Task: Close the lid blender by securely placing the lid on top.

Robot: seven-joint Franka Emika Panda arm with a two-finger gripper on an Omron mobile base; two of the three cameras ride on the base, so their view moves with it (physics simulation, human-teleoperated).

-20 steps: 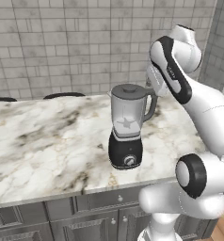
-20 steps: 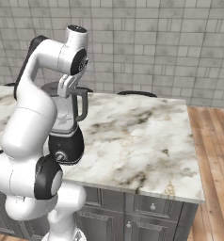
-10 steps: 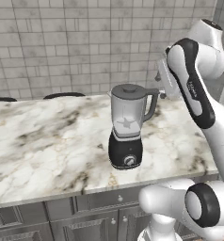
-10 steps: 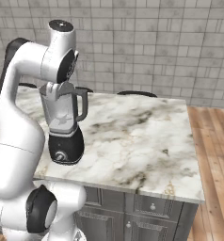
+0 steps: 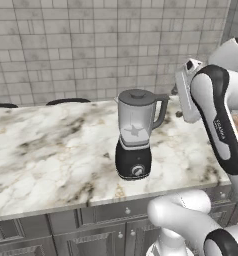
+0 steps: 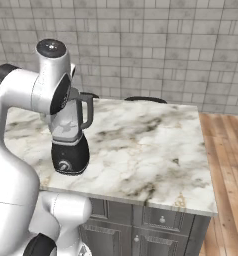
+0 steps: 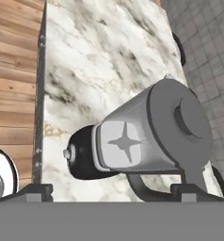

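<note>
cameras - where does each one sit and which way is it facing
Left base view: behind the arm's left, looking down at the blender on the counter; arm rises at right.
Right base view: behind its right, same blender; arm at left.
Hand view: on the hand, rolled sideways, facing the side of the jar; fingers at bottom.
All share the blender.

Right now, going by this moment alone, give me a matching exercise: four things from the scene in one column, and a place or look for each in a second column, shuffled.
Things:
1. lid
2. knob
3. handle
4. counter

Place or look:
A. white marble with grey veins
B. on the front of the black base
C. sitting on the mouth of the jar
D. on the jar's side

Pairs: 1-C, 2-B, 3-D, 4-A
</note>
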